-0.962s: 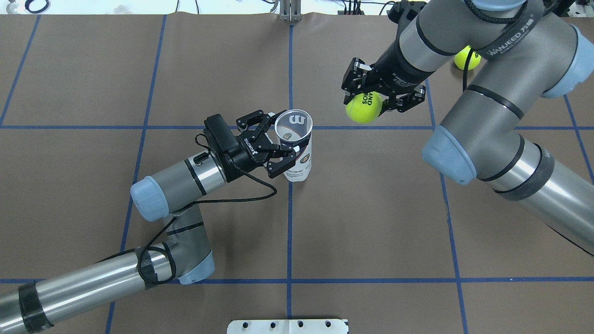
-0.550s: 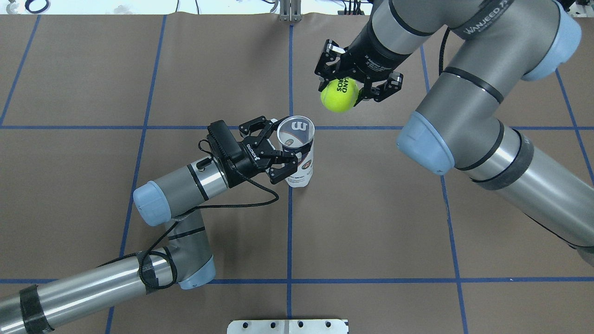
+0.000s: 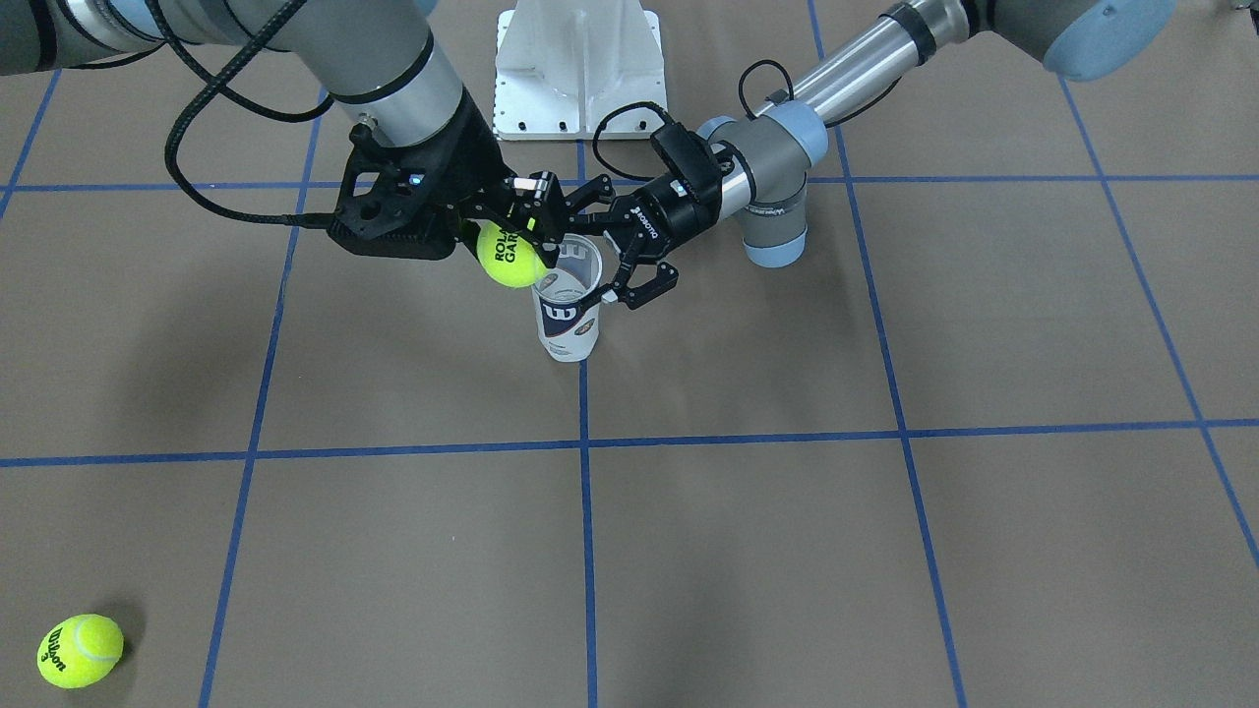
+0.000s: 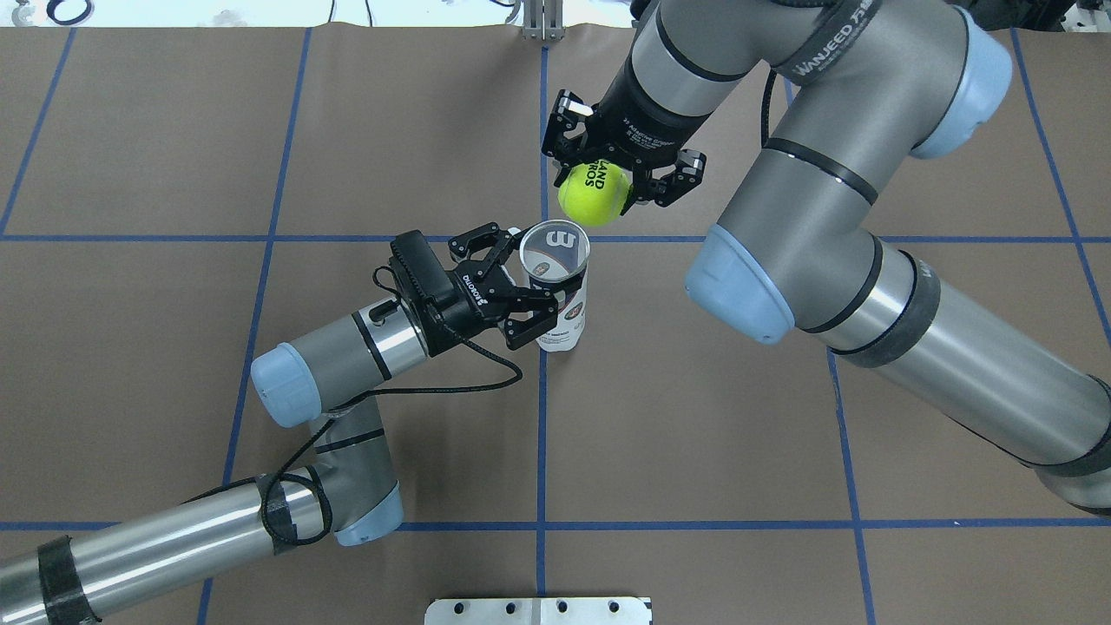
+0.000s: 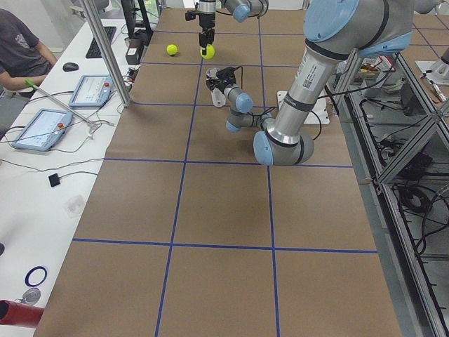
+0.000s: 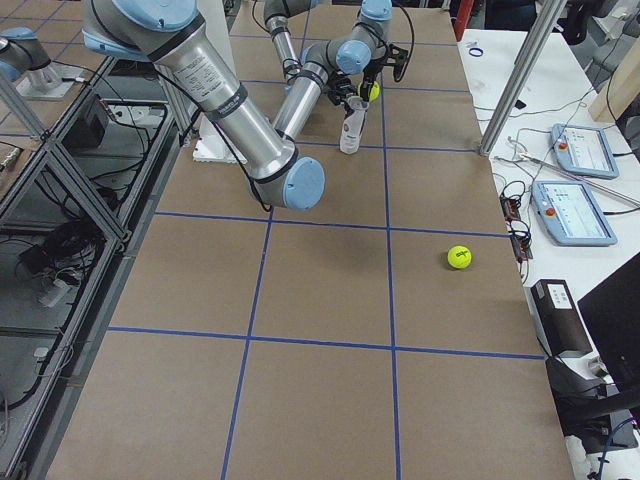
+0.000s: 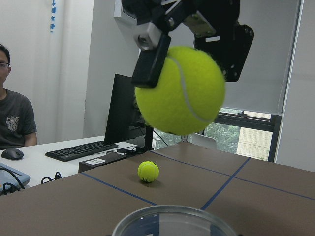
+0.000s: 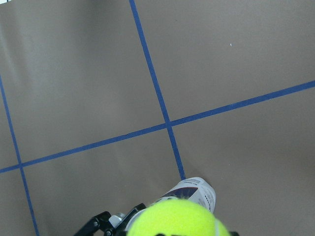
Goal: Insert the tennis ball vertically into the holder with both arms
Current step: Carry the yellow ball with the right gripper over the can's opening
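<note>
Surface: brown-papered table [image 4: 694, 391], gridded in blue tape.
Holder [image 4: 566, 312]: stood upright mid-table, clamped by left gripper [image 4: 526, 279].
Tennis ball [image 4: 594, 193]: pinched by right gripper [image 4: 608, 178], raised near the rim.
Room: keyboard [image 7: 81, 150], seated person [image 7: 15, 118].

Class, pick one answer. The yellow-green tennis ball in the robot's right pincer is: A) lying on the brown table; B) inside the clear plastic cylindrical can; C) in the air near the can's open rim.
C: the yellow-green tennis ball hangs in the right pincer, above and beside the clear plastic cylindrical can.
</note>
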Motion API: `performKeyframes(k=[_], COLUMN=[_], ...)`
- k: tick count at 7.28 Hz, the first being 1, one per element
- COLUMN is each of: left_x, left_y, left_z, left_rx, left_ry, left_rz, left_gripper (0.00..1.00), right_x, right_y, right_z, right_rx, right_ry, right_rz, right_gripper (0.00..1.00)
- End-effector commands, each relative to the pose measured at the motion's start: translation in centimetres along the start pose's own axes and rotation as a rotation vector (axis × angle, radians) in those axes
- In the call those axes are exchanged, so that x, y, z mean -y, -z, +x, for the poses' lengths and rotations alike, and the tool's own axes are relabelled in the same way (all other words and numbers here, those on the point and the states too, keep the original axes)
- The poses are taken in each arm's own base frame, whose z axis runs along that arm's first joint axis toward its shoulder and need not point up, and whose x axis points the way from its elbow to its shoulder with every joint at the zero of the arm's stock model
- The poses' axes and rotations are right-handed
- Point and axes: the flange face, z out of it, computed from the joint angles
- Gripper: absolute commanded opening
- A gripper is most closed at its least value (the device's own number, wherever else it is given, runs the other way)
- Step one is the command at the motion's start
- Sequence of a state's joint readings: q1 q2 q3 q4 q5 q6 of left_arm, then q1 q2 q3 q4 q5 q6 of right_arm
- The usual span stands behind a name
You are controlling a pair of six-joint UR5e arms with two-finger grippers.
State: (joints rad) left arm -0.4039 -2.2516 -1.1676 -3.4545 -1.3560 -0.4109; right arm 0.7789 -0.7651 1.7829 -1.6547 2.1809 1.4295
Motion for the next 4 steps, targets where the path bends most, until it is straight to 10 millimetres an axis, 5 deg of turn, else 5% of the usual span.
performKeyframes(k=[1,4], left_x=[0.02,0.22], left_y=[0.00,-0.07], left_z=[0.27,0.38], left_rx=[-0.004,-0.006], left_ry=[0.003,0.006], left_rz=[0.003,0.007], left_gripper=[0.82,0.85], right_x=[-1.03,-1.55], right_y=[-0.85,-1.41], right_z=[-0.31,-0.50], right_rx=[-0.006,-0.010], right_ry=[-0.006,0.000], right_rz=[0.002,0.004], right_gripper=[0.00,0.00])
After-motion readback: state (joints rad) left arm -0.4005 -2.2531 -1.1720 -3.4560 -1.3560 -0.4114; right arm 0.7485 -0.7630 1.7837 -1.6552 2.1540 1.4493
